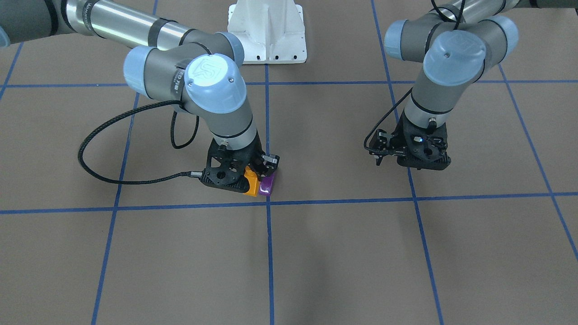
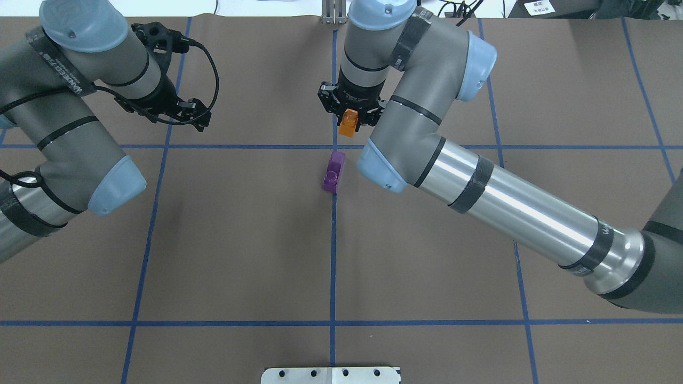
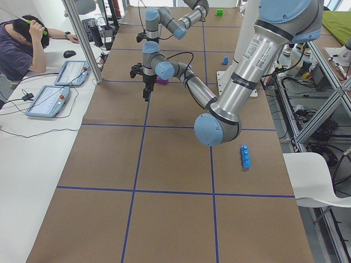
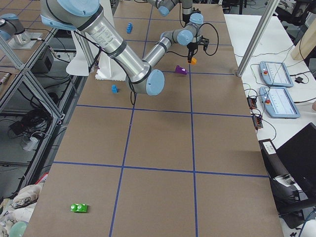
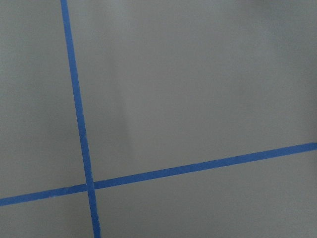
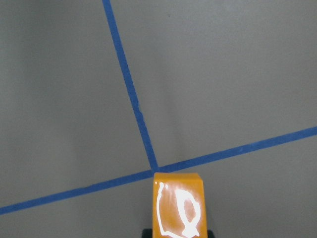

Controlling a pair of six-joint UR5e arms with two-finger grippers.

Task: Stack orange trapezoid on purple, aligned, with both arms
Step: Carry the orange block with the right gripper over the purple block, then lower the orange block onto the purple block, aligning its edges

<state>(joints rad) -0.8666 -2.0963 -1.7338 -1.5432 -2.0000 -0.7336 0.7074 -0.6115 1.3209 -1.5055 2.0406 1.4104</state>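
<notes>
my right gripper: holds glossy orange plastic trapezoid
overhead: glossy purple sloped brick, apart
my left gripper: wide open

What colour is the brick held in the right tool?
Glossy orange; the orange trapezoid shows best in the right wrist view.

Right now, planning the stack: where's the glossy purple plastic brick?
Overhead view: the purple brick lies on the centre blue tape line, just below-left of the glossy orange plastic brick held in the right hand.
</notes>
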